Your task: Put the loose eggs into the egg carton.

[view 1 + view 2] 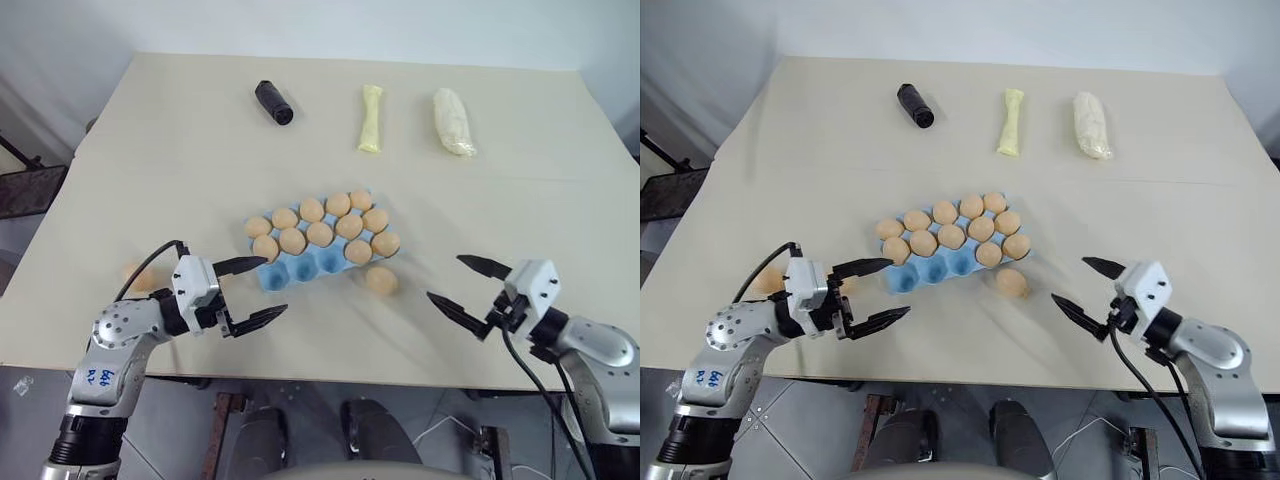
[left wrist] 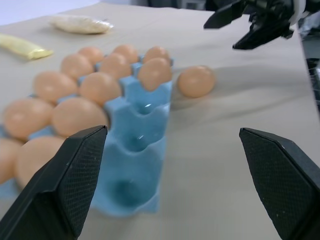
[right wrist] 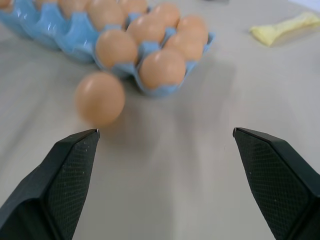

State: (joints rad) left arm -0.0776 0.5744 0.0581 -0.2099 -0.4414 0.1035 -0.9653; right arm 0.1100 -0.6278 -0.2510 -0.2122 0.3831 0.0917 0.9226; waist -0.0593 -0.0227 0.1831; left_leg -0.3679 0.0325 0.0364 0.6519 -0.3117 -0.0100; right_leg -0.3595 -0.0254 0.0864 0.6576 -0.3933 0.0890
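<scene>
The light blue egg carton [image 1: 300, 268] lies mid-table, its two far rows full of tan eggs. The near row has two eggs at its right end and three empty cups. One loose egg [image 1: 381, 280] rests on the table just off the carton's near right corner and looks blurred in the right wrist view [image 3: 100, 97]. Another loose egg [image 1: 138, 277] lies at the left, partly behind my left arm. Level with the carton's near left corner, my left gripper [image 1: 275, 286] stands open and empty. My right gripper [image 1: 445, 277] is open and empty to the right of the first loose egg.
Along the far side of the table lie a black cylinder [image 1: 273, 102], a pale yellow bag [image 1: 370, 118] and a white bag [image 1: 453, 121]. The table's front edge runs just below both grippers.
</scene>
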